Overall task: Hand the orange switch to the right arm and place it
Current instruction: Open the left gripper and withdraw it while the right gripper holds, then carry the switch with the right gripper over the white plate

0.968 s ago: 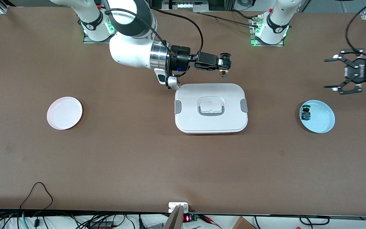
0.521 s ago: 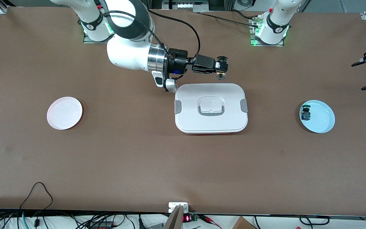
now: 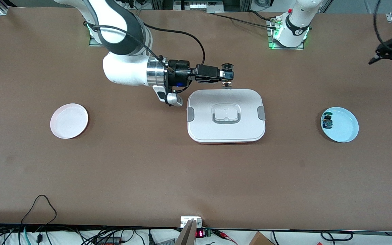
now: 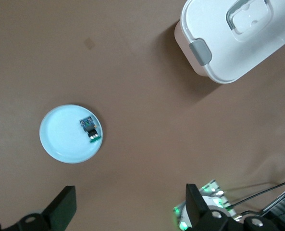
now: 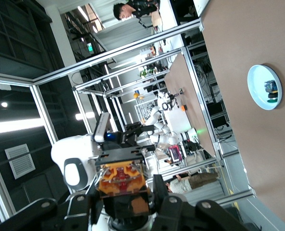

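**Right gripper holding the orange switch above the lunch box edge**

Much of the left gripper (image 3: 391, 61) is sitting cut off at the frame edge in the front view, up in the air over the table (image 3: 196, 177) at the left arm's end; only its black linked fingers are showing, spread wide and gripping nothing. In the left wrist view just the two fingertips (image 4: 65, 204) are poking into the picture, well apart from each other.

The right gripper (image 3: 227, 82) is hanging over the table just beside the lunch box (image 3: 226, 115), at the edge lying farthest from the front camera. Its slim fingers are clenched on the orange switch (image 5: 123, 183), which is showing tiny in the front view but clearly in the right wrist view, orange face outward between the pads.

The white lunch box is lying closed in the middle of the table, lid on, so its contents are hidden. The blue plate (image 3: 344, 131) toward the left arm's end is carrying a small blue-and-green part (image 3: 327, 121) near its rim. The white plate (image 3: 69, 120) toward the right arm's end is sitting bare.

Wide brown tabletop is lying open between the plates and the near edge.
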